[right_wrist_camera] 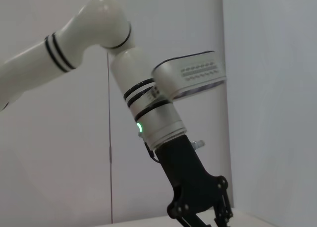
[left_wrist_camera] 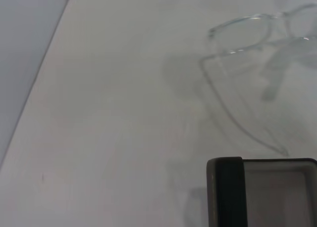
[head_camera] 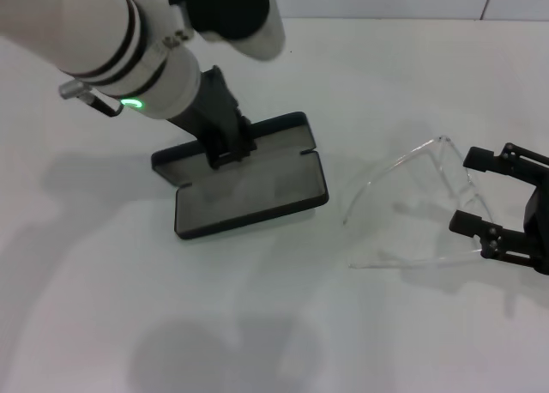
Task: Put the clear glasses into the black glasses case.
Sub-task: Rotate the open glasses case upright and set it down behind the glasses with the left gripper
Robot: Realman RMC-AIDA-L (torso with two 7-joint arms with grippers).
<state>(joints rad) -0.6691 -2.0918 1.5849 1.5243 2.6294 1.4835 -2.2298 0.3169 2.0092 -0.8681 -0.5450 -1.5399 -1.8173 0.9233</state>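
The black glasses case point(head_camera: 249, 191) is open in the air above the white table, grey lining up, its lid point(head_camera: 266, 134) laid flat at the back. My left gripper point(head_camera: 228, 153) reaches down from the upper left and holds the case up. The clear glasses point(head_camera: 403, 183) sit on the table to the right of the case, temple tips facing it. At the right edge my right gripper point(head_camera: 463, 191) is open, one finger either side of the glasses' far end. The left wrist view shows a corner of the case point(left_wrist_camera: 225, 192) and the glasses point(left_wrist_camera: 237, 48) beyond it.
The white table point(head_camera: 103, 307) stretches around both objects, with a pale wall behind it. In the right wrist view the left arm point(right_wrist_camera: 148, 118) stands against that wall.
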